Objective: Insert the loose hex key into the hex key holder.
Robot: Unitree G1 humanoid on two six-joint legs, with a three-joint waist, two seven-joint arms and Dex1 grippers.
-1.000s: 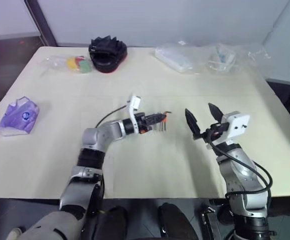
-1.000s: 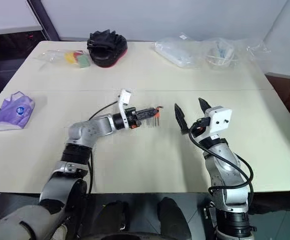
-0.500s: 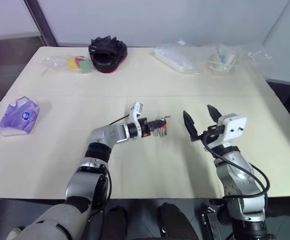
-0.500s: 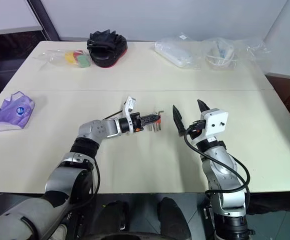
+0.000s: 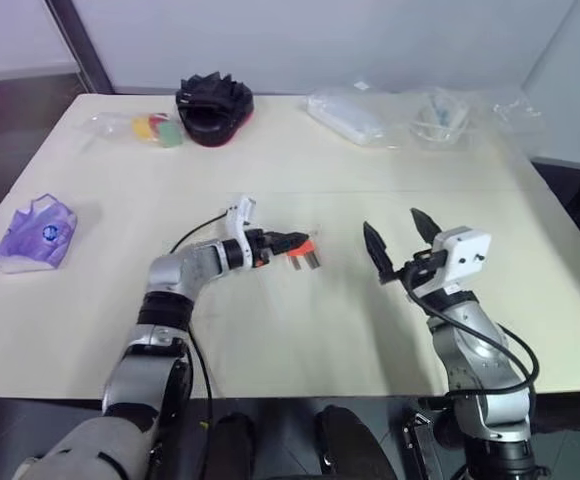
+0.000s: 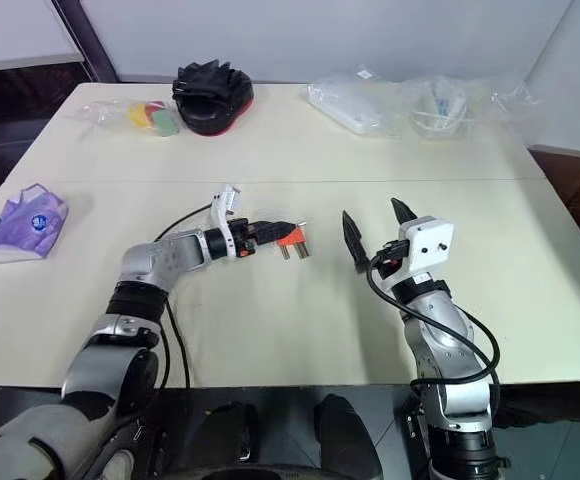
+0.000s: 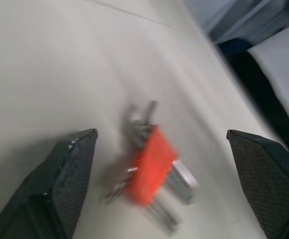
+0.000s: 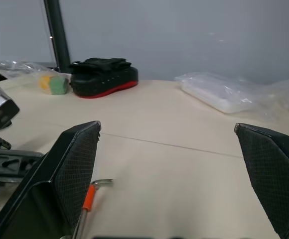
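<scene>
The orange-red hex key holder [image 5: 302,249] is on the beige table [image 5: 270,330], with short silver keys sticking out of one side. In the left wrist view the holder [image 7: 152,172] sits between and just beyond my left gripper's wide-spread fingers [image 7: 65,184], untouched by them. A thin grey bent end, the loose hex key [image 7: 145,113], juts from the holder's far side; whether it is seated I cannot tell. My left gripper [image 5: 286,242] is open. My right gripper [image 5: 394,224] hangs open and empty to the holder's right, and its wrist view catches the holder's edge [image 8: 88,196].
A black and red pad [image 5: 214,103] and a bag of coloured pieces [image 5: 156,128] lie at the back left. Clear plastic bags [image 5: 352,112] lie at the back right. A purple packet [image 5: 32,232] rests near the left edge.
My left gripper has opened and let go of the holder, after lowering it to the table. The holder now rests free at its fingertips. The right arm has not moved.
</scene>
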